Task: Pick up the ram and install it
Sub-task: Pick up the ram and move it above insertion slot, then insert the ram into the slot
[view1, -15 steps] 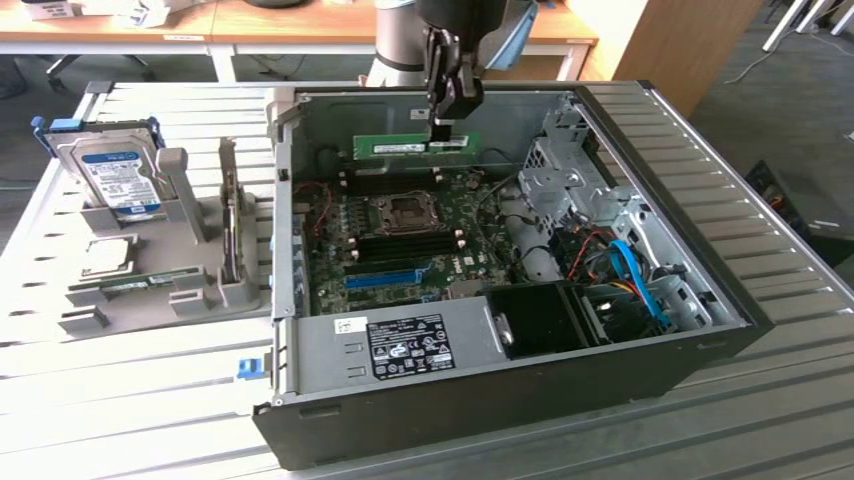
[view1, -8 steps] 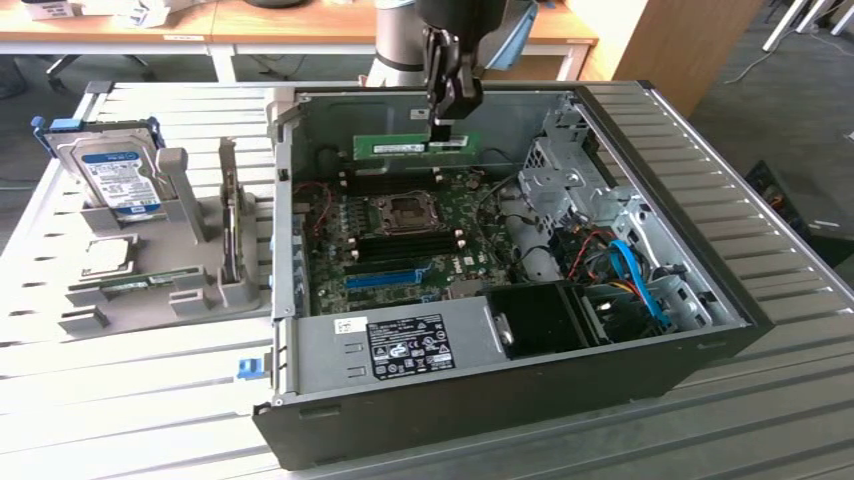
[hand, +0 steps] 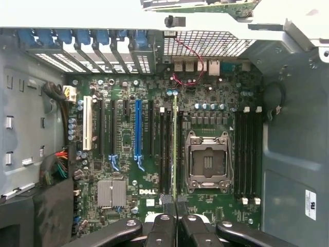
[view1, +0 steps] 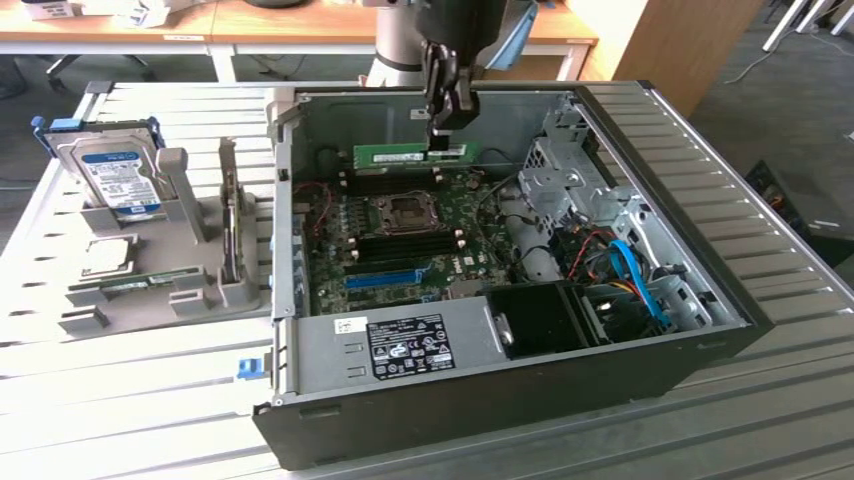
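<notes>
The ram (view1: 400,154) is held on edge inside the open case (view1: 534,395), pinched near one end by the tool (view1: 449,124), whose fingers are pressed nearly together on it. Directly below the tool, the board is lined up with the dark slots (hand: 165,149) of the motherboard (view1: 400,250), just beside the socket (view1: 404,212). Whether a slot is touched cannot be told. A hard drive (view1: 118,180) is seen on the bench (view1: 747,400), well apart from the tool, toward the exterior view's left.
</notes>
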Robot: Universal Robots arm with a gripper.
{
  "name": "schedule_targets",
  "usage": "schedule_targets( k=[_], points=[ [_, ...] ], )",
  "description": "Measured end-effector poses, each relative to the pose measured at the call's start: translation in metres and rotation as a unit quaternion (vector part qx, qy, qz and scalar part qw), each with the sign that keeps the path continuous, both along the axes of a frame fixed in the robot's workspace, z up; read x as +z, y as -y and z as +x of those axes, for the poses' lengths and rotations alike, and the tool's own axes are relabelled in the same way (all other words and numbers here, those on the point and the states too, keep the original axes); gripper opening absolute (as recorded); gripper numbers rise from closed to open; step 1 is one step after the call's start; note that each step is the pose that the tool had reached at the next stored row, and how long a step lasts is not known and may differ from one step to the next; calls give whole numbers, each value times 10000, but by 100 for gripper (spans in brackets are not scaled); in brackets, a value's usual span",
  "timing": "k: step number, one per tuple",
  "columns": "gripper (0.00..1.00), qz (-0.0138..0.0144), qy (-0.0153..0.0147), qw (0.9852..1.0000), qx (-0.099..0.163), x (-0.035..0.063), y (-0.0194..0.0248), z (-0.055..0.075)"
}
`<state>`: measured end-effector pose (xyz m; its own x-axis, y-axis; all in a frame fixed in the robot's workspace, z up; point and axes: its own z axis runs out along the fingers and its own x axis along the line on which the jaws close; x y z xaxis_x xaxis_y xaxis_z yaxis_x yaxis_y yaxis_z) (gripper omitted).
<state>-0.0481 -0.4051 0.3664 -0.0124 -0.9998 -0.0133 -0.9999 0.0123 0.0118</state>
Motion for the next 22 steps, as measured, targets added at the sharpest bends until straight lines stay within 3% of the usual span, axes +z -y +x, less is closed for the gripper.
schedule_targets(
  k=[9,22],
  points=[
    [12,0,0,10000,0,-140,0,0],
    [12,-1,0,10000,0,-163,0,0]
  ],
)
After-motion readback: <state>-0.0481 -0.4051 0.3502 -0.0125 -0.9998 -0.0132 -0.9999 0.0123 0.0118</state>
